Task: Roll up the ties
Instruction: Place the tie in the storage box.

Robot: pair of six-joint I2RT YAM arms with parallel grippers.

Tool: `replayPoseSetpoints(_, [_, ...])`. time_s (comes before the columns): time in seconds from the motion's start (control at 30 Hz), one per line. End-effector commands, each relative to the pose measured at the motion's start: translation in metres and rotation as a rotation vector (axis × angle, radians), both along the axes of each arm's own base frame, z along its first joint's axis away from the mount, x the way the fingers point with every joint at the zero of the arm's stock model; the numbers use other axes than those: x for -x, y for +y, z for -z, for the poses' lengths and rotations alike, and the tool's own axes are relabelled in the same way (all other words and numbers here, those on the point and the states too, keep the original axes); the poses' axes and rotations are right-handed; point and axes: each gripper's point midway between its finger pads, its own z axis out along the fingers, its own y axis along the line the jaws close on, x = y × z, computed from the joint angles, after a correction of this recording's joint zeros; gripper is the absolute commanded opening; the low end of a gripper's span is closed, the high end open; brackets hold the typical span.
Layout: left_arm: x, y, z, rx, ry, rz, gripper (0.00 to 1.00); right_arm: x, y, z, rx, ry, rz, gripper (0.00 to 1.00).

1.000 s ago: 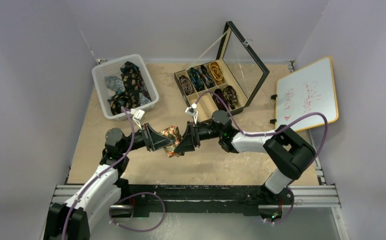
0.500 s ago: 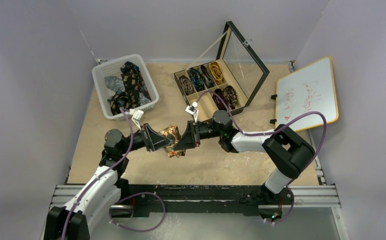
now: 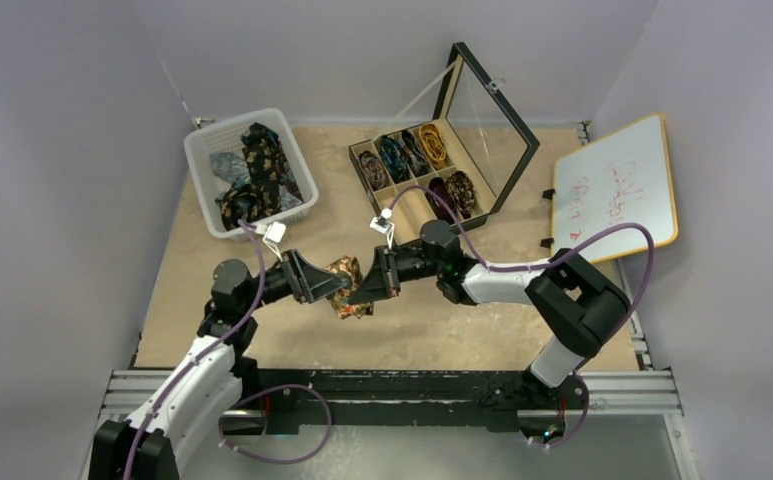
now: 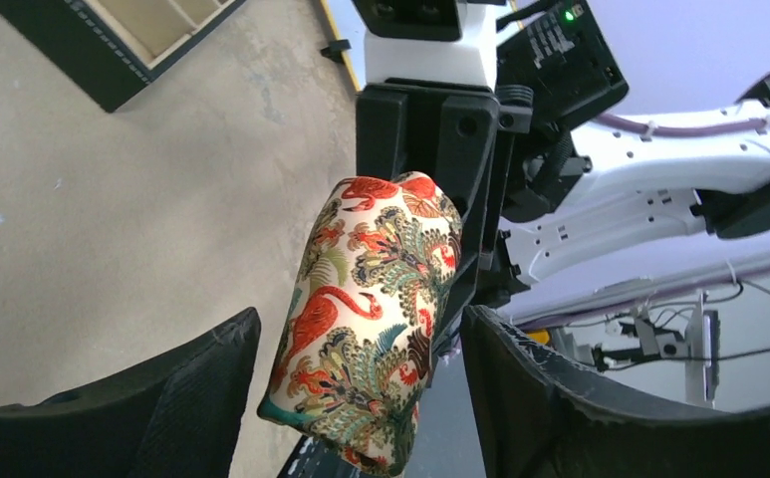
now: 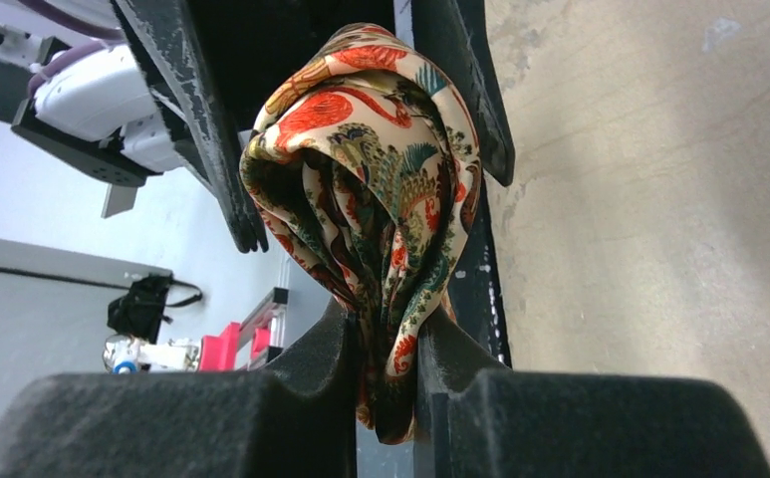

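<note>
**Right wrist view.** We see the right gripper (image 5: 385, 349) at the bottom edge. Its two black padded fingers (image 5: 301, 388) are pressed onto the lower end of a rolled tie (image 5: 361, 119), whose cream fabric carries red-orange flamingos and teal plumes. The coil bulges above the pinch, with loose folds showing at its front. Behind it we find the left gripper (image 5: 376, 204), jaws spread to either side of the coil. The tan table (image 5: 659, 229) fills the right, and a white arm link (image 5: 92, 100) lies at upper left.
</note>
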Motion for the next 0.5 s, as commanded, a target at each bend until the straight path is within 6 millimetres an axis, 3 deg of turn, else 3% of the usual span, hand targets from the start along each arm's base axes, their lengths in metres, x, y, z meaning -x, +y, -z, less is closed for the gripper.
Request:
replayPoseSetpoints(0.0, [-0.014, 0.005, -0.006, -0.036, -0.003, -0.081, 0.73, -0.007, 0.003, -0.013, -0.007, -0.067, 0.021, 0.0])
replayPoseSetpoints(0.23, [-0.032, 0.028, 0.012, -0.114, 0.115, -0.293, 0.82, -0.063, -0.01, 0.013, 0.189, -0.085, 0.218, 0.0])
replayPoseSetpoints(0.47, [-0.027, 0.044, 0.025, -0.176, 0.169, -0.379, 0.85, -0.152, -0.037, 0.018, 0.472, -0.243, 0.533, 0.0])
